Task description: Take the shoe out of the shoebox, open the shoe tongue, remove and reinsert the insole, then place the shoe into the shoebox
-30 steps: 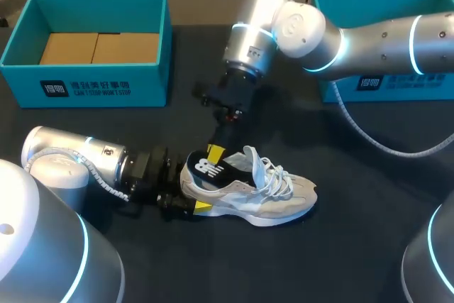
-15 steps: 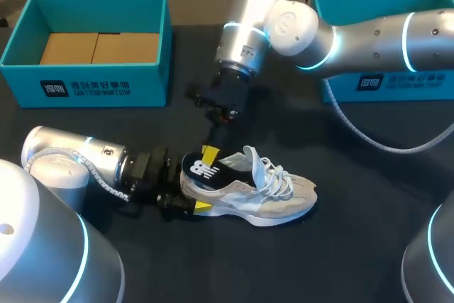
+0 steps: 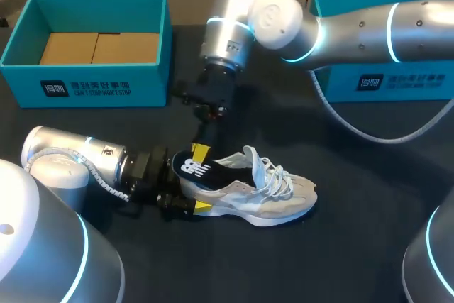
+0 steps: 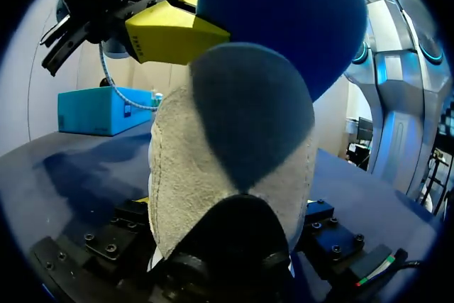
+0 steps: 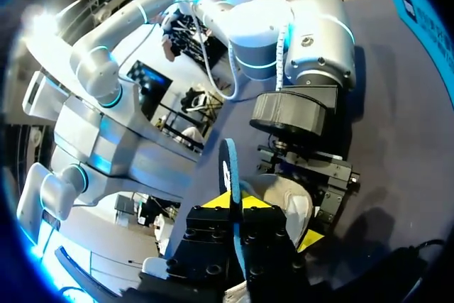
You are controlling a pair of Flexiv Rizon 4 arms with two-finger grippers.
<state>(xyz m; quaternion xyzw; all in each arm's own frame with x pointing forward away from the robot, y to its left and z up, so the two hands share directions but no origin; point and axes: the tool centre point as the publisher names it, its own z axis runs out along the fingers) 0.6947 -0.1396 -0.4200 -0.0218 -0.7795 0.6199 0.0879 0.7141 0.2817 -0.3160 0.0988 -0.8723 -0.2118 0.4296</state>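
Fingers (image 3: 201, 150) of the right gripper (image 3: 199, 155) pinch the heel end of the insole (image 3: 216, 166), partly raised out of the shoe (image 3: 269, 200) lying mid-bench (image 3: 355, 246); left gripper (image 3: 187, 196) clamps the shoe's heel; the insole looks thin, light and floppy, best held at that end; tongue (image 3: 250, 155) and laces (image 3: 278, 179) could snag it; shoebox (image 3: 85, 86) stands well apart behind.

the shoe (image 4: 234, 175) filled the view heel-first, grey suede with a blue-grey patch at the top of the heel. the dark blue insole (image 4: 284, 12) rose above it, and the right gripper (image 4: 186, 13) had its yellow fingertips at the insole's edge. beyond, a teal shoebox (image 4: 89, 113) stood on the dark table (image 4: 64, 168).
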